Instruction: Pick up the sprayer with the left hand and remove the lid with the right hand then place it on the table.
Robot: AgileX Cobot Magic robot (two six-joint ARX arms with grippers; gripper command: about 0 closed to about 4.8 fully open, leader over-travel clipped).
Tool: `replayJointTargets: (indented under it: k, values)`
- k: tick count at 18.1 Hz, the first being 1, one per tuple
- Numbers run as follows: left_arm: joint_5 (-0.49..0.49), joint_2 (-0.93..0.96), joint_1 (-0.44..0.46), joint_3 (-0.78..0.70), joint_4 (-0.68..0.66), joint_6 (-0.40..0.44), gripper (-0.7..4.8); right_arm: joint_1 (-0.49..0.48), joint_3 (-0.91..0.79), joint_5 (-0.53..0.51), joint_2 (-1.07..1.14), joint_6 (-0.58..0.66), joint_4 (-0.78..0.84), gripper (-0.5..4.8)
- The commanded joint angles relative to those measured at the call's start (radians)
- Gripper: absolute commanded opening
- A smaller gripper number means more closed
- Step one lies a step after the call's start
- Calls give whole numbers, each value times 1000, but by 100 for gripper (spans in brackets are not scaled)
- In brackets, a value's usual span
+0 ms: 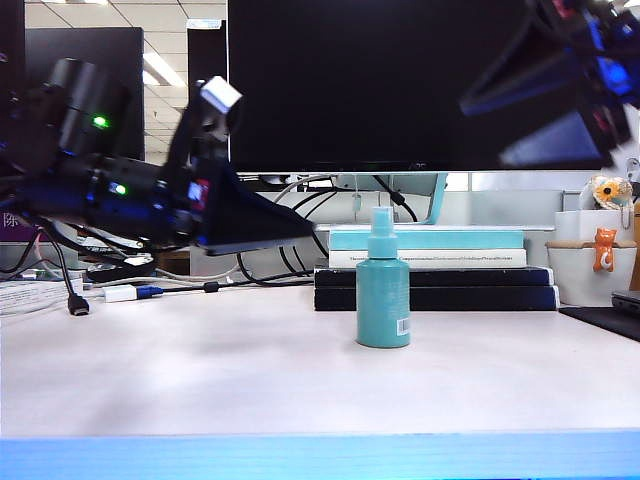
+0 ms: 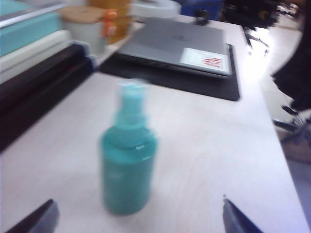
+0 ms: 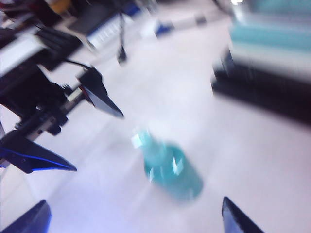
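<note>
The teal sprayer [image 1: 383, 290] stands upright on the table [image 1: 200, 380], near the middle, with the clear lid [image 1: 381, 222] over its nozzle. My left gripper [image 1: 290, 228] hangs above the table to the sprayer's left, pointing toward it, apart from it. In the left wrist view the sprayer [image 2: 129, 165] and lid [image 2: 131, 92] stand ahead of the open left gripper [image 2: 136, 200]. My right gripper [image 1: 482, 130] is high at the upper right, open and empty. The right wrist view shows the blurred sprayer [image 3: 167, 170] below the right gripper [image 3: 134, 200], and the left gripper [image 3: 98, 142] beside it.
Behind the sprayer lies a stack of books [image 1: 435, 270] under a dark monitor [image 1: 380, 80]. A white cup with an orange cat figure [image 1: 595, 260] stands at the right, next to a grey laptop [image 2: 175, 46] on a black mat. Cables [image 1: 75, 300] trail at the left.
</note>
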Motion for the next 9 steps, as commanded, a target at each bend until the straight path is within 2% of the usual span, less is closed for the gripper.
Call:
replayJointTargets:
  k: [1,7,9]
  values:
    - [-60,36,-44,40,3,42,479,-7,4,28,-4,-19,-89,479]
    - [-71,186,-62,210,-11,-58,479,-7,5,27,-5,-48,-170,479]
    - [-19,220,-65,241,-27,-58,479,-7,4,27,-5,-95,-205,479]
